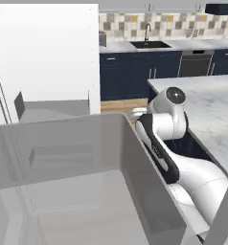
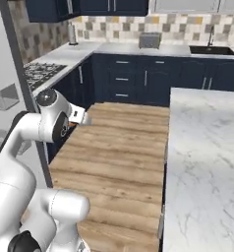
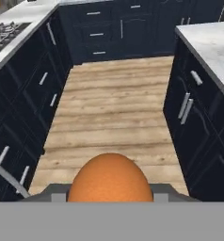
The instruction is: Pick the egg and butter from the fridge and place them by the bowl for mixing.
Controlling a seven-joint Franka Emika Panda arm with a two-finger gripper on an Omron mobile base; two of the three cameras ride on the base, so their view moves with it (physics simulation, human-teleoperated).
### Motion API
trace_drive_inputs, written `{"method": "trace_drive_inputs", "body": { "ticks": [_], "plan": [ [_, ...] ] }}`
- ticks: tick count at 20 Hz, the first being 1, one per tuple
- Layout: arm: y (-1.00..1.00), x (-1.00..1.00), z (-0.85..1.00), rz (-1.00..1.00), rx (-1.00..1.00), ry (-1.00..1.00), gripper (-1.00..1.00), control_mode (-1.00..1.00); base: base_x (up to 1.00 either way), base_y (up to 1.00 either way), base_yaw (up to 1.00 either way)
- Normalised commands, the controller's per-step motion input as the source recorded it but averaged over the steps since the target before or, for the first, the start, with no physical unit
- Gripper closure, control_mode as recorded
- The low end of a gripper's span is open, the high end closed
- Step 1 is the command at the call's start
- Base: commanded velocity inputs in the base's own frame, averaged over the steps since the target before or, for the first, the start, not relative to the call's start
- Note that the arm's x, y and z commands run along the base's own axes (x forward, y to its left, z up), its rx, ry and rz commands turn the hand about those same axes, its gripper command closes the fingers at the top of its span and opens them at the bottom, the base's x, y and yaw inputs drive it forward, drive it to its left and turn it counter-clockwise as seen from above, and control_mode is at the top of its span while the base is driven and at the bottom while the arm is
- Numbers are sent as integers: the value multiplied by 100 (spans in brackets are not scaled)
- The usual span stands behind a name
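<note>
Egg (image 3: 110, 178) sat pinched between the two fingers of the gripper (image 3: 110, 195), filling the bottom of the hand view, its orange-brown shell bulging up between them and the pads hidden at its sides. Beyond the fingers lay the wooden floor (image 3: 115, 117), with dark blue cabinets (image 3: 24, 94) running along one side of them and the marble island (image 3: 210, 42) along the other. In the right base view the arm (image 2: 45, 123) was bent close beside the fridge (image 2: 11, 98), the hand pointing out over the floor toward the kitchen. From the left base view, the open fridge door's grey bin (image 1: 77, 158) stood just beside the arm.

I judged the carry to the bowl was the step in hand. To do it well the fingers should keep their pinch unchanged, since an egg is round and slips easily, and the hand should swing slowly and level, clear of the fridge door and the island's edge.
</note>
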Motion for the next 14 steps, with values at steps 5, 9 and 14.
{"method": "trace_drive_inputs", "body": {
  "ticks": [5,9,14],
  "plan": [
    [0,0,0,0,0,0,100,100,7,19,-87],
    [0,0,0,0,0,0,100,100,8,17,-89],
    [0,0,0,0,0,0,100,100,11,18,-87]
  ]
}}
